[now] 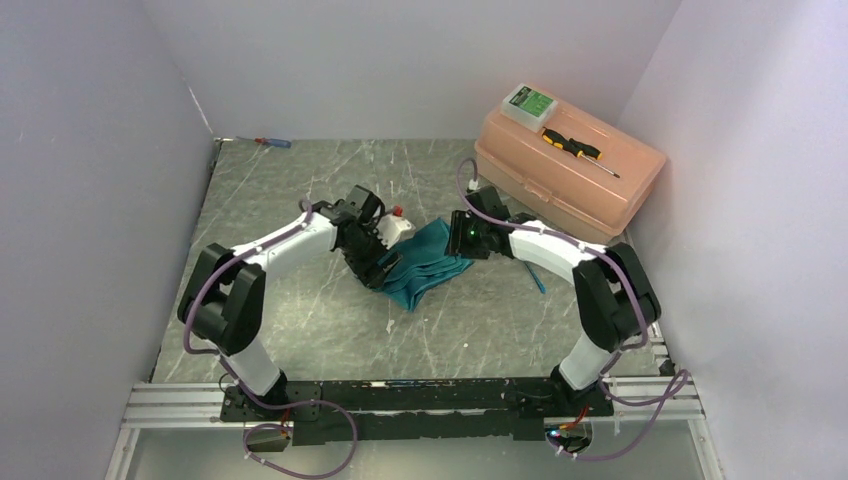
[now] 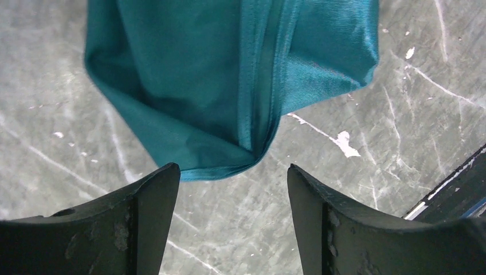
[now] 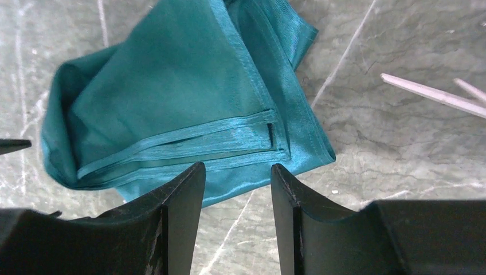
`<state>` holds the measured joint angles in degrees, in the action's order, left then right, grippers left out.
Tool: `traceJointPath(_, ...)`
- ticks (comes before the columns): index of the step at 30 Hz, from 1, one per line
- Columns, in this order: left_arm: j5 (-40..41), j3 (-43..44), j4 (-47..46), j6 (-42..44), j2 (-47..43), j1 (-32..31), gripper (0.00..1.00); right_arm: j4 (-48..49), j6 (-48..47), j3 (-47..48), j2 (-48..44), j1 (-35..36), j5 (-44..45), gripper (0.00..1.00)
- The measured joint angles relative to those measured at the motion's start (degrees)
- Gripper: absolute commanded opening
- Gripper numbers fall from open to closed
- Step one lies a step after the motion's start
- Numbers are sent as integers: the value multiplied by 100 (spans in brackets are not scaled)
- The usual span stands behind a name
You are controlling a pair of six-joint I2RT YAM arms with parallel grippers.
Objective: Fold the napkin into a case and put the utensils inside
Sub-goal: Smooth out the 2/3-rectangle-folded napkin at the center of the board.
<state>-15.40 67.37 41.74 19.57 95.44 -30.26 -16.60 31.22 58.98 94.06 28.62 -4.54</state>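
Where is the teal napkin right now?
In the top view, the teal napkin lies bunched near the middle of the table, between the left pincer and the right pincer.

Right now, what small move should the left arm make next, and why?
Probably ease the left pincer forward and close on the folded corner of the napkin: its jaws stand open, and that corner lies just ahead of them, ungripped.

A folded napkin (image 1: 425,262) lies mid-counter (image 1: 330,320) between two claws. The left claw (image 2: 232,172) is at its left corner and the right claw (image 3: 236,169) at its right edge, both with jaws apart. A thin utensil (image 1: 538,280) lies to the right of the napkin, and two sticks (image 3: 435,94) lie nearby. At the far right, a box (image 1: 570,185) carries a screwdriver (image 1: 575,150) and a packet (image 1: 528,103).
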Motion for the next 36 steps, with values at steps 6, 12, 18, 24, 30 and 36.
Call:
traceJointPath(6,7,-136,-157,-39,127,-227,73,11,26,11,658,-166,-195,49)
traceJointPath(12,76,-251,-234,-35,142,-280,65,142,37,81,754,-275,-236,44)
traceJointPath(18,192,-297,-330,-26,214,-361,63,398,107,81,874,-398,-439,39)
traceJointPath(24,234,-407,-407,-26,232,-385,53,605,179,68,957,-446,-656,32)
traceJointPath(30,267,-437,-448,-39,348,-387,44,739,201,81,1075,-448,-813,19)
traceJointPath(36,258,-437,-468,-46,385,-396,41,730,170,286,1228,-448,-844,0)
